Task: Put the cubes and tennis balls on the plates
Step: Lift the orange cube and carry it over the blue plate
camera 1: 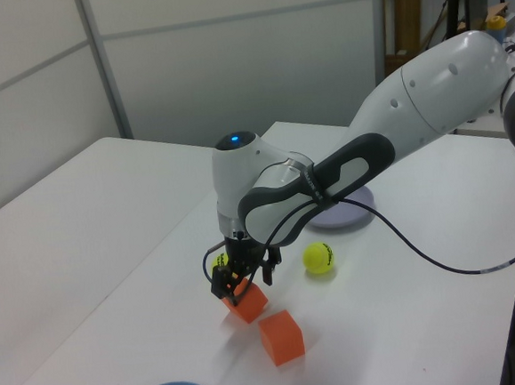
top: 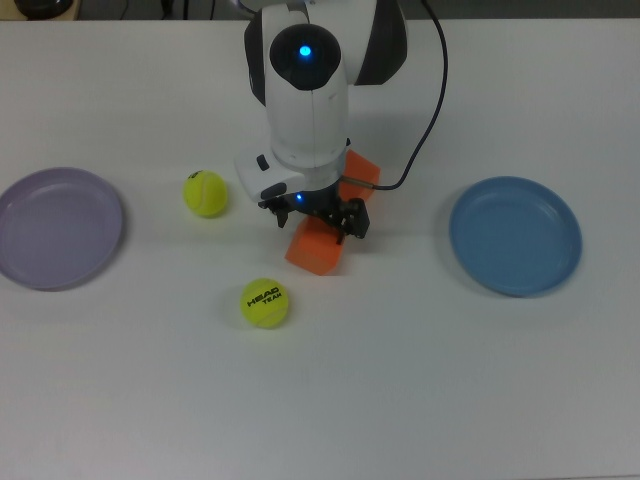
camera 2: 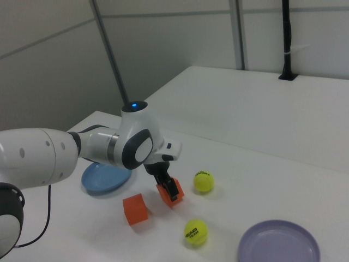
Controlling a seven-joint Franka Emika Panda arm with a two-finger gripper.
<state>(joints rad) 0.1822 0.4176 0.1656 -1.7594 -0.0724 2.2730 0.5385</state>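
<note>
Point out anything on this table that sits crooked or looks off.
One orange cube looks off: between the open gripper fingers, it sits tilted on an edge in the left view, not flat like the other cube. Both plates, lavender and blue, are bare. Nothing looks spilled or damaged.
</note>
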